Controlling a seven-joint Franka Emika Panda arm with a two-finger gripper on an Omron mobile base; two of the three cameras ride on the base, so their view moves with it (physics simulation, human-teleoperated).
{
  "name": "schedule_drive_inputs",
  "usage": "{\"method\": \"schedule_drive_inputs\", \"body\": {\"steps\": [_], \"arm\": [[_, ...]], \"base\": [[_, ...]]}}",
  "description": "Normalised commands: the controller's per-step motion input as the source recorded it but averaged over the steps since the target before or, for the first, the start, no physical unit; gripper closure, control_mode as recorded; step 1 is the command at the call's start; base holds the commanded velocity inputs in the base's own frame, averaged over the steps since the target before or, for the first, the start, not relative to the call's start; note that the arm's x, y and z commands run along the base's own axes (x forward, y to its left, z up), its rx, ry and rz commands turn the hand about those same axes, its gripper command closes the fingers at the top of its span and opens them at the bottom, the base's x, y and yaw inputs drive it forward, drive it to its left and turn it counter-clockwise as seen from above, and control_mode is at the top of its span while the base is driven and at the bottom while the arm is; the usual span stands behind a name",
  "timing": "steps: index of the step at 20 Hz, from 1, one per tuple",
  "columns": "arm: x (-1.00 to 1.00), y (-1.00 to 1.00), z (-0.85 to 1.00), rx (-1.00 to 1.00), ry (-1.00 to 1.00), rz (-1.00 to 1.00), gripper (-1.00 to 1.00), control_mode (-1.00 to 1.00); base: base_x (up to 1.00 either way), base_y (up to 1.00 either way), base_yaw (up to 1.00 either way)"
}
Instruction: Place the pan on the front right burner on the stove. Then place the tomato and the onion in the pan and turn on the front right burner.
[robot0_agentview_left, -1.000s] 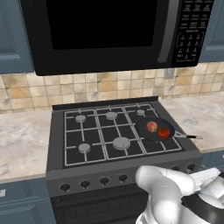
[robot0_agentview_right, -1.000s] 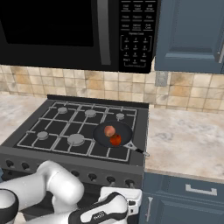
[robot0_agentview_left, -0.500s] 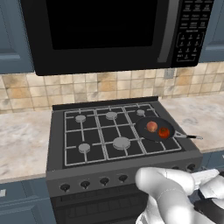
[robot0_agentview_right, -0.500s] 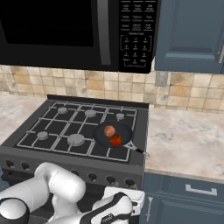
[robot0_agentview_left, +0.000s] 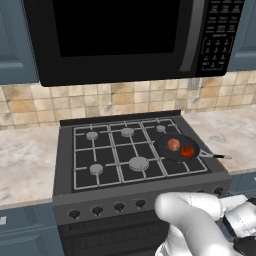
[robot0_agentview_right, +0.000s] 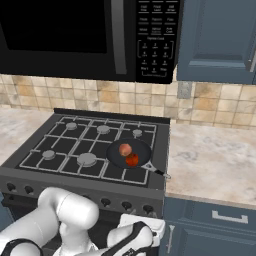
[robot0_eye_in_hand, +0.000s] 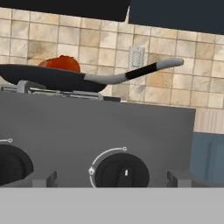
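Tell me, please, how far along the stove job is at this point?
Done: the pan sits on the front right grate of the stove, holding the tomato and onion. In hand: the open gripper faces a front knob. Left: turning that burner on.

The arm is folded low. In the left base view its white elbow bulges at about 5 o'clock, and the forearm runs from there toward 4 o'clock to the wrist. In the right base view the arm comes in at 8 o'clock, rounds over at the elbow and drops toward 6 o'clock. The gripper is held level and points straight ahead. In the hand view its two dark fingertips stand at 7 and 5 o'clock, spread wide, with nothing gripped between them.
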Motion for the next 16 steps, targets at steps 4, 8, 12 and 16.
{"method": "schedule_drive_inputs", "body": {"steps": [4, 8, 12, 16], "arm": [[0.21, -0.05, -0.15, 0.00, 0.00, -0.03, -1.00, -1.00], [0.17, -0.09, -0.11, 0.00, 0.00, -0.02, -1.00, -1.00], [0.17, -0.10, -0.09, 0.00, 0.00, -0.03, -1.00, -1.00], [0.16, -0.07, -0.05, 0.00, 0.00, -0.02, 1.00, -1.00]], "base": [[0.00, 0.00, 0.00], [0.00, 0.00, 0.00], [0.00, 0.00, 0.00], [0.00, 0.00, 0.00]]}}
